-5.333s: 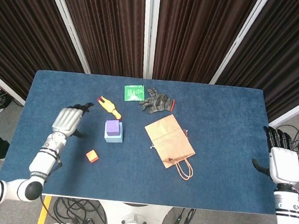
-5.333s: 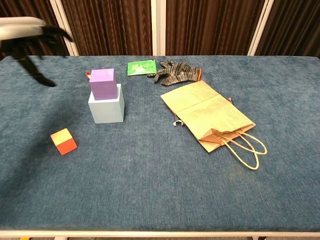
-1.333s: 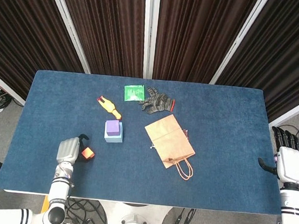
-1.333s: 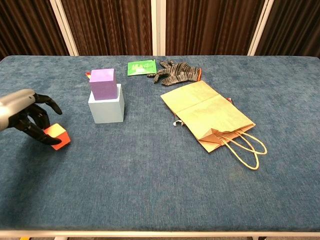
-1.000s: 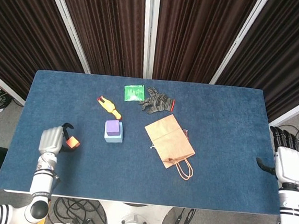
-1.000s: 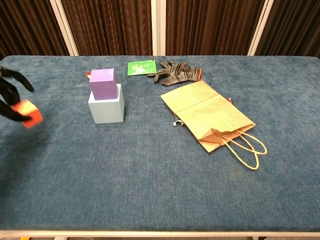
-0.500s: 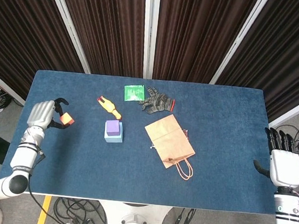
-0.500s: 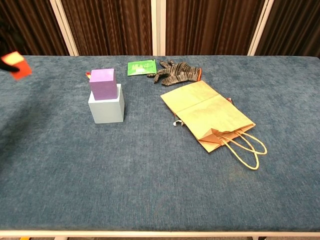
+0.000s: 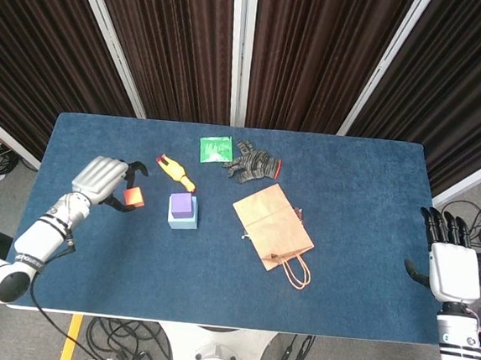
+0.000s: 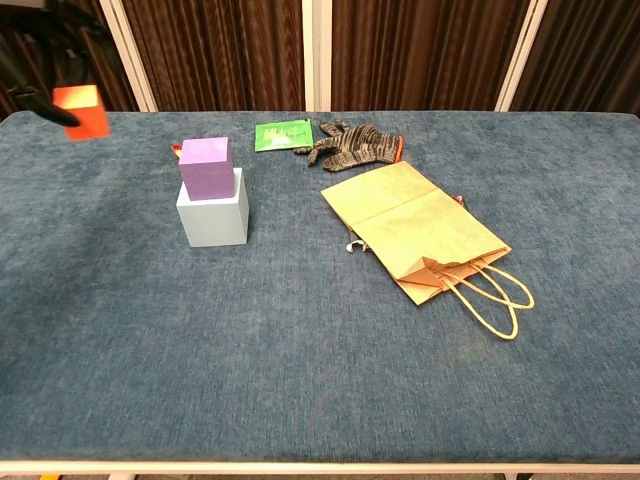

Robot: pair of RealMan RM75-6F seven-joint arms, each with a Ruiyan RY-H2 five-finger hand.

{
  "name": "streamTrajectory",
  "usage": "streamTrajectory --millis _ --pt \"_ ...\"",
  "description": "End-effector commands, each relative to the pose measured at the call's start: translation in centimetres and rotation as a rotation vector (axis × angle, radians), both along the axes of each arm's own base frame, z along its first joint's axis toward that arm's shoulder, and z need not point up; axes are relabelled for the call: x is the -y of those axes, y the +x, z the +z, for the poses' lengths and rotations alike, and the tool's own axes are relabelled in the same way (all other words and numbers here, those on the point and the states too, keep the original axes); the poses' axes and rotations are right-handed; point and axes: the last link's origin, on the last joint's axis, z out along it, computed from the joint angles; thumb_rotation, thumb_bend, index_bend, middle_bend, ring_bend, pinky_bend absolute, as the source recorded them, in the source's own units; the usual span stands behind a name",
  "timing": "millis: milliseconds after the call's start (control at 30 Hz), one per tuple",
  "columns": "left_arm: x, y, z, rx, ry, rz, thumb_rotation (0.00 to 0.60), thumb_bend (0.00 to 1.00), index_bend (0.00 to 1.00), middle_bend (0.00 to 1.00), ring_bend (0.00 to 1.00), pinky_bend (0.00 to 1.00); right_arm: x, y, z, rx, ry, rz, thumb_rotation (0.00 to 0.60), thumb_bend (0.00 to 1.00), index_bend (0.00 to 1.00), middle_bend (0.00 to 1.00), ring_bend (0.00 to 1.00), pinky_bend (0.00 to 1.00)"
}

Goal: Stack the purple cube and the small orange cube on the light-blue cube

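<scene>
The purple cube (image 9: 182, 203) (image 10: 206, 167) sits on the light-blue cube (image 9: 183, 217) (image 10: 213, 212) near the table's middle left. My left hand (image 9: 101, 180) (image 10: 40, 45) holds the small orange cube (image 9: 134, 197) (image 10: 82, 110) in the air, left of the stack and above its top. Its dark fingertips wrap the cube's left side. My right hand (image 9: 446, 261) hovers at the table's right edge, fingers spread, holding nothing; the chest view does not show it.
A yellow rubber chicken (image 9: 175, 171) lies just behind the stack. A green packet (image 9: 216, 148) (image 10: 282, 134) and a grey glove (image 9: 252, 162) (image 10: 353, 144) lie at the back. A brown paper bag (image 9: 273, 227) (image 10: 425, 234) lies flat to the right of the stack.
My left hand took the orange cube off the table, lifted it, swung out left, and has now carried it right toward the stack. The right hand barely moved.
</scene>
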Motion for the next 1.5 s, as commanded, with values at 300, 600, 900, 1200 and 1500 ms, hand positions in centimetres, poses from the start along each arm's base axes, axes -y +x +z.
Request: streamTrajectory --millis 300,600,900,1200,1500 --pt "-1.6 3.3 -2.8 0.029 -0.08 -0.089 0.6 0.22 0.39 0.68 0.45 0.43 0.4 -0.1 -0.2 0.01 0.015 -0.009 0.6 0.14 0.0 0.06 0.0 0.0" --pt "-2.7 4.1 -4.2 0.074 -0.11 -0.078 0.6 0.22 0.39 0.68 0.45 0.43 0.7 -0.3 -0.1 0.007 0.018 -0.03 0.6 0.14 0.0 0.06 0.0 0.0" --pt "-3.1 4.5 -4.7 0.039 -0.118 -0.118 0.6 0.22 0.39 0.68 0.45 0.42 0.8 -0.4 -0.2 0.008 0.022 -0.04 0.6 0.14 0.0 0.06 0.0 0.0" --pt "-4.1 5.0 -5.5 0.061 -0.14 -0.103 0.6 0.22 0.39 0.68 0.45 0.43 1.1 -0.4 -0.1 0.009 0.02 -0.046 0.6 0.14 0.0 0.06 0.0 0.0" --pt "-4.2 5.4 -6.0 0.063 -0.153 -0.113 0.6 0.22 0.39 0.68 0.45 0.42 1.2 -0.5 -0.2 0.01 0.023 -0.05 0.6 0.14 0.0 0.06 0.0 0.0"
